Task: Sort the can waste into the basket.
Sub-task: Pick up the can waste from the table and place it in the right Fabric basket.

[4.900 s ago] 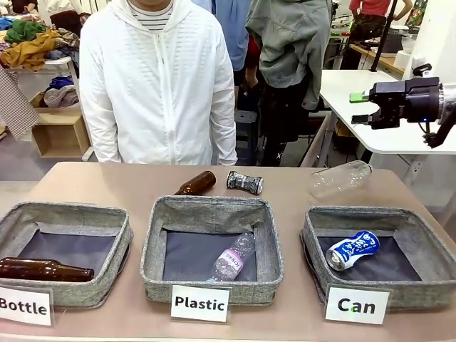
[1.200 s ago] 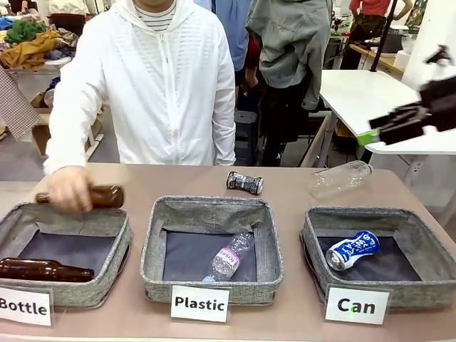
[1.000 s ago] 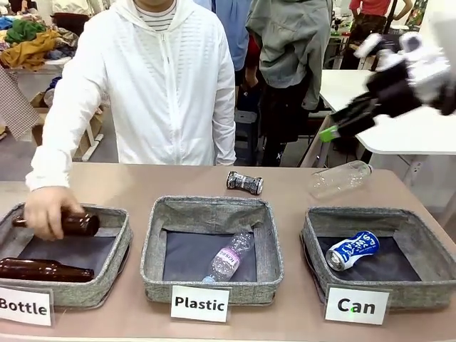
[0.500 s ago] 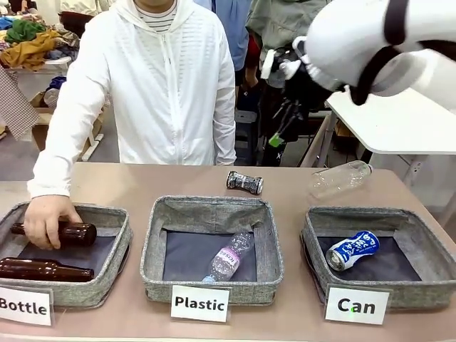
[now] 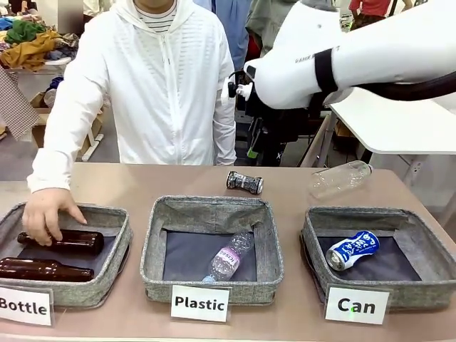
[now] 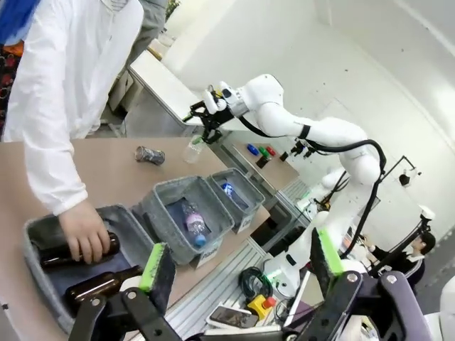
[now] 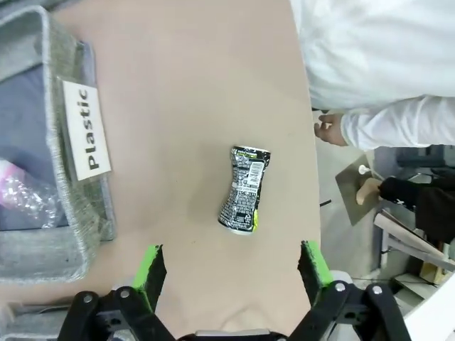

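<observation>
A black can with multicoloured print [image 5: 244,182] lies on its side on the table behind the middle basket. In the right wrist view this black can [image 7: 244,189] lies just ahead of my right gripper [image 7: 231,264], which hovers above it, open and holding nothing. The blue and white can [image 5: 353,249] lies inside the grey basket signed "Can" [image 5: 377,214] at the right. My right arm [image 5: 342,50] reaches in from the right to the middle. High off the table's left side, my left gripper [image 6: 240,259] stands open and holds nothing.
A clear plastic bottle [image 5: 340,177] lies behind the Can basket. The "Plastic" basket [image 5: 211,205] holds another clear bottle. In the "Bottle" basket [image 5: 107,214] lie two brown bottles, with the person's hand [image 5: 44,214] on one. The person stands at the far edge.
My right arm has swung from the far right to above the black can. The person's hand has lowered the second brown bottle into the Bottle basket.
</observation>
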{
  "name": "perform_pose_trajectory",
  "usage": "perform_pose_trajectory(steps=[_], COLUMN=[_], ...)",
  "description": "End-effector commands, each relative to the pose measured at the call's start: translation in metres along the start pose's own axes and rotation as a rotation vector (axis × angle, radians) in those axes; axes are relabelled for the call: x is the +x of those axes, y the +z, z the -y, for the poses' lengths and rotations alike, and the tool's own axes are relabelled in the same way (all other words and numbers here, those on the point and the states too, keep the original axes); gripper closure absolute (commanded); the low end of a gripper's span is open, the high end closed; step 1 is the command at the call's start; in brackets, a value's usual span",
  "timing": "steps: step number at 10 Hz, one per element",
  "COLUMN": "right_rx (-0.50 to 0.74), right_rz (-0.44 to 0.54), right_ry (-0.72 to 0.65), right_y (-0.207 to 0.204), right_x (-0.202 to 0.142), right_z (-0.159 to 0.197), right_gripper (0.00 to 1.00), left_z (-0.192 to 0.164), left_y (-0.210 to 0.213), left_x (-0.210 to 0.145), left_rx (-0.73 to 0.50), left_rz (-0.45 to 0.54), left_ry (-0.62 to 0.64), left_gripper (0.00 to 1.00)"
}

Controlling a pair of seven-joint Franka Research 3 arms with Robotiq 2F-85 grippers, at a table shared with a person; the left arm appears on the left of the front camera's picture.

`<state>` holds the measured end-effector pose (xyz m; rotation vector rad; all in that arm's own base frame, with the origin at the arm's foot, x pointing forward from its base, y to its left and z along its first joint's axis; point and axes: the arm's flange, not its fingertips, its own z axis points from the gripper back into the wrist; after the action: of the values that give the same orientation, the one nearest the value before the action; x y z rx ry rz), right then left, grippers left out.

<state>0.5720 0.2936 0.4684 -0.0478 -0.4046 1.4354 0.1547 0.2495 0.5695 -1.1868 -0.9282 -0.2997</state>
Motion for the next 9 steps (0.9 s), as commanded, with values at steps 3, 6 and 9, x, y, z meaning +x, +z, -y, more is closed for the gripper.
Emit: perform_pose_trajectory(steps=[3, 6, 9], right_rx=[-0.005, 0.038, 0.053], right_rz=[-0.105, -0.137, -0.144], right_ry=[-0.032, -0.062, -0.094], right_y=[-0.040, -0.074, -0.099], right_x=[0.016, 0.015, 0.014], right_z=[0.015, 0.021, 0.027], right_gripper=[0.00, 0.00, 0.00], left_z=[-0.004, -0.019, -0.030], left_y=[-0.051, -0.098, -0.146], left_x=[-0.013, -0.032, -0.059], left_rx=[-0.047, -0.075, -0.117], left_rz=[-0.163, -0.332, -0.514], left_ry=[-0.007, 0.028, 0.050], left_gripper=[0.00, 0.00, 0.00])
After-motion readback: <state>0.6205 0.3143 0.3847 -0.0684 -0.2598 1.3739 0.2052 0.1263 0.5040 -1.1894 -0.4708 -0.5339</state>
